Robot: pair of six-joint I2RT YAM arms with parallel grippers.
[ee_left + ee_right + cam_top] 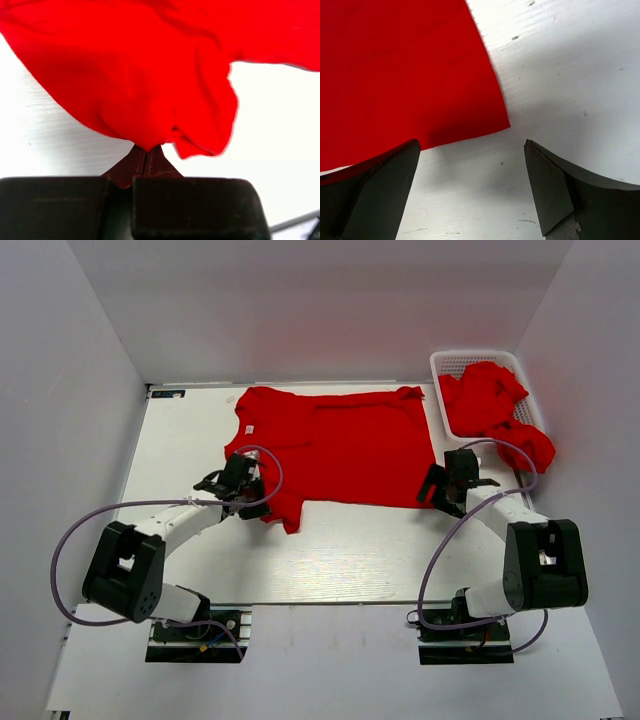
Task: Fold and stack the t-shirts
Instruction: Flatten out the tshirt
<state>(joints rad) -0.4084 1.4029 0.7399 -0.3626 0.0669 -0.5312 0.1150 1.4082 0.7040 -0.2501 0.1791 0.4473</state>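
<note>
A red t-shirt (340,445) lies spread on the white table, collar to the left. My left gripper (248,498) is shut on the shirt's near left sleeve, which bunches at my fingertips in the left wrist view (150,100). My right gripper (440,492) is open and empty, just off the shirt's near right hem corner (500,122), low over the table. More red t-shirts (495,410) lie heaped in the white basket and spill over its near rim.
The white mesh basket (445,362) stands at the back right corner. White walls close in the table on the left, back and right. The table's near edge (330,602) runs just ahead of the arm bases.
</note>
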